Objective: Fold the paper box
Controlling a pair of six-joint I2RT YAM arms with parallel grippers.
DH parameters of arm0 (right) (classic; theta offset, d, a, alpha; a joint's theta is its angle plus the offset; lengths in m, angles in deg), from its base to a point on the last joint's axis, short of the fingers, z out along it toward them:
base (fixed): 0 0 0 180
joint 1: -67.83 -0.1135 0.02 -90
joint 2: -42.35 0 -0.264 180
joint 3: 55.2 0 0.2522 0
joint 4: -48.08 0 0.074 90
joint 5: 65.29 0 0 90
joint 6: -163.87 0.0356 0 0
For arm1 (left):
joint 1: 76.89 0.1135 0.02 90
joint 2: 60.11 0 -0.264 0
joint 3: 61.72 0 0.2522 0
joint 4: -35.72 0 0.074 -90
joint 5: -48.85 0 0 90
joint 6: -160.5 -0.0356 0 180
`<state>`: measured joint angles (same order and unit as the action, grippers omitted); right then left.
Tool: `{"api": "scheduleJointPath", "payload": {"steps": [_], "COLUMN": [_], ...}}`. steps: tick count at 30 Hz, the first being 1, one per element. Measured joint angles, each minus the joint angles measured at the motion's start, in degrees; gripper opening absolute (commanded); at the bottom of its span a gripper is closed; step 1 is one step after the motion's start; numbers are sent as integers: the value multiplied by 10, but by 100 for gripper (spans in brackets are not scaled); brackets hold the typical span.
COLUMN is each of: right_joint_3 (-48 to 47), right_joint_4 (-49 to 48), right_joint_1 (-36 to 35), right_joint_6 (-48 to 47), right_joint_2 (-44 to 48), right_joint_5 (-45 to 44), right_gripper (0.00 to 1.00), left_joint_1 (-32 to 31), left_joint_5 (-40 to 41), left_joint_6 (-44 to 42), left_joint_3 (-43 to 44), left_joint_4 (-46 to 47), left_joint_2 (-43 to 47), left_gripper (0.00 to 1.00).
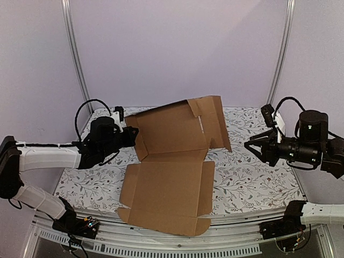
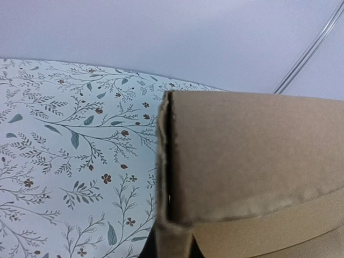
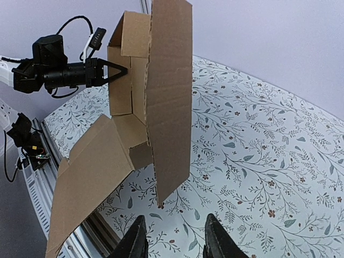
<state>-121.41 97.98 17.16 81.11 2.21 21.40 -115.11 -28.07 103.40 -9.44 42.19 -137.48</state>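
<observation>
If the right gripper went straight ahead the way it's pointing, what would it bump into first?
Most likely the paper box. Its raised flap stands right ahead of the open right gripper, with only flowery table between them. Depth is hard to judge, so it might only clip the flap's edge.

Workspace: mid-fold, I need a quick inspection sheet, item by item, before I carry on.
Surface: table under a floral-print cover, lying flat.
Job's things: paper box half folded; rear part raised, front panel flat and overhanging the near edge.
Clutter: nothing seen.
Grippers: left gripper shut on the box's left side flap; right gripper open, empty, apart from the box.
Cables: black cables loop above each wrist, clear of the cardboard.
Surroundings: plain lilac walls; metal posts at the rear corners.
</observation>
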Motion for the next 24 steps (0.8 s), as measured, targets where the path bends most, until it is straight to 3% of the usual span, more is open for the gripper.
{"api": "scheduleJointPath", "payload": {"steps": [6,13,24], "right_joint_3": [-55,-79,-80], "right_joint_4": [3,-7,-85], "right_joint_1": [3,47,102], "right_joint_6": [-16,-21,-4], "right_joint_2": [-57,-133,-189], "right_joint_5": [-2,87,260], "right_gripper": [47,55,54], "left_joint_1": [22,37,39], "left_joint_5": [-38,-93,-142], "left_joint_6": [-15,-30,-44], "left_joint_3": [0,0,-3], "left_joint_4": [-1,1,5], "left_joint_2": [0,0,13], "left_gripper": [0,0,0]}}
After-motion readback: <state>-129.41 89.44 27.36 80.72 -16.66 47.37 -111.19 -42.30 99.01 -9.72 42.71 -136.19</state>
